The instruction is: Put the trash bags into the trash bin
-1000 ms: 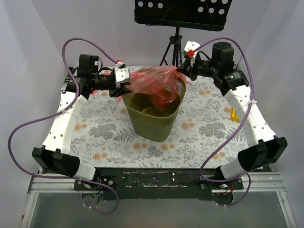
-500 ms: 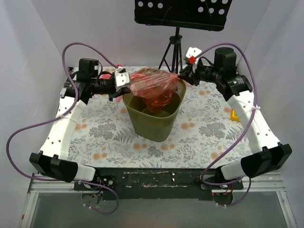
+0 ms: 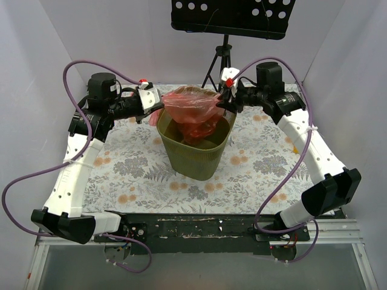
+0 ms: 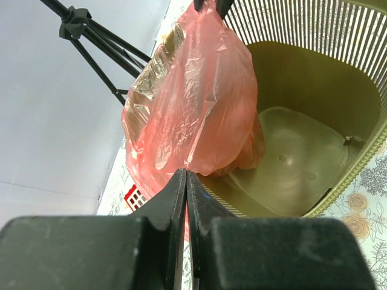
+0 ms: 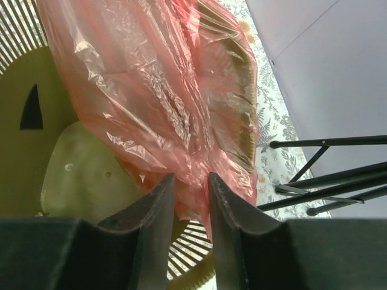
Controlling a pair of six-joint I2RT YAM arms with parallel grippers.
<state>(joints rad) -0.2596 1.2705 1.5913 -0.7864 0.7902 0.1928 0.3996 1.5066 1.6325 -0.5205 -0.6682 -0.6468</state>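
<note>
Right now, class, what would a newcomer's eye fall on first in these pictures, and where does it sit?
The glossy red trash bag stands out first, hanging over the mouth of the olive-green trash bin at the middle of the flowered table. The left fingers are shut on one edge of it, while the right fingers stand apart with film between them.

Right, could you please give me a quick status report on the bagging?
Left tool shut on the trash bag. Right tool parted around its other end. Bag hangs partly inside the trash bin, film draped over the rim.
</note>
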